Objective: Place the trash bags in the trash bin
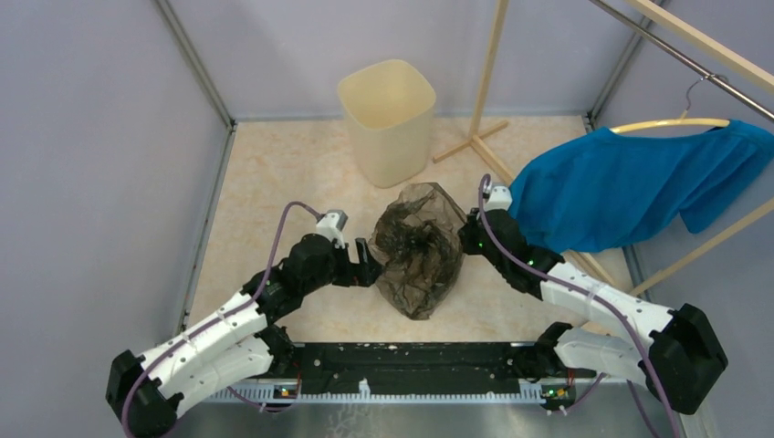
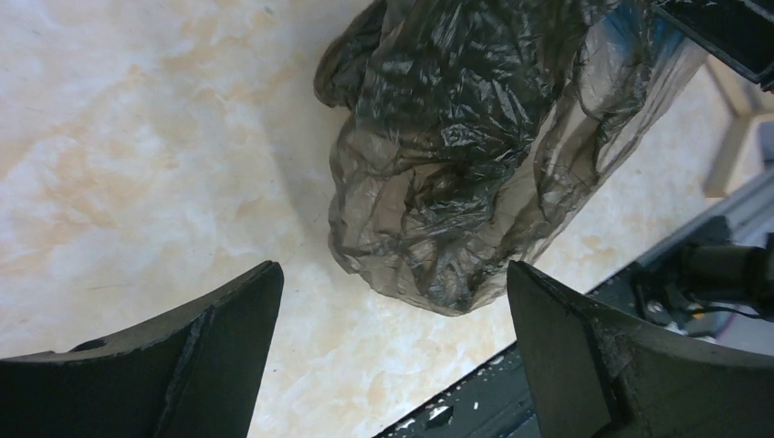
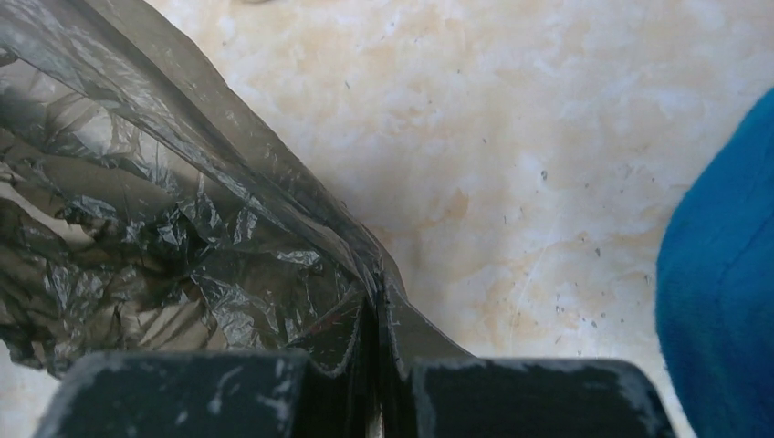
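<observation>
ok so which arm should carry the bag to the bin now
Right. The right gripper is shut on a pinched fold of the trash bag; the left gripper stands open near it, gripping nothing. The right arm can probably carry it on to the trash bin.

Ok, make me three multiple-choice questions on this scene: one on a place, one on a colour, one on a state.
1. Where does the bin stand?
A. upright beyond the bag, at the far side
B. between the arm bases
C. on its side at the near edge

2. What colour is the hanging shirt?
A. red
B. blue
C. white

3. What is the right gripper doing?
A. shut on the bag
B. open over the bin
C. holding the shirt

Answers: A, it stands behind the bag; B, the cloth is blue; A, its jaws pinch the plastic.
</observation>
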`<state>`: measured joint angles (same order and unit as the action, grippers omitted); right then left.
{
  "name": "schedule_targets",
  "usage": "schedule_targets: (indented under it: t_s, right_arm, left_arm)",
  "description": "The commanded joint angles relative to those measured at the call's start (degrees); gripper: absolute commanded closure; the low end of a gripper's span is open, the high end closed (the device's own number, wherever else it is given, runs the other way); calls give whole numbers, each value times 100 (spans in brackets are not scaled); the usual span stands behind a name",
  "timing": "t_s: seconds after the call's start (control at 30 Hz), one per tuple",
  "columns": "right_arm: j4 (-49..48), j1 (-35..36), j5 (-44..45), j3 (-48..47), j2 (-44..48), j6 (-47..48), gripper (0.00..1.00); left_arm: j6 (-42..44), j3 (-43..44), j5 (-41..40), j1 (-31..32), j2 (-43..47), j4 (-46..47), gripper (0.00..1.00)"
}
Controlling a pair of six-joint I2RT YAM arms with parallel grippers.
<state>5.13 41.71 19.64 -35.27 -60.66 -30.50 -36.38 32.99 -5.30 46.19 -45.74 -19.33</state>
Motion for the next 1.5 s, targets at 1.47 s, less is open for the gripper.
schedule_targets:
  t_s: [1.47]
  right_arm:
    - [-137, -32, -732, 79, 457, 409, 100]
  left_arm:
    - [-445, -1491, 4900, -2413, -2719, 6192, 2]
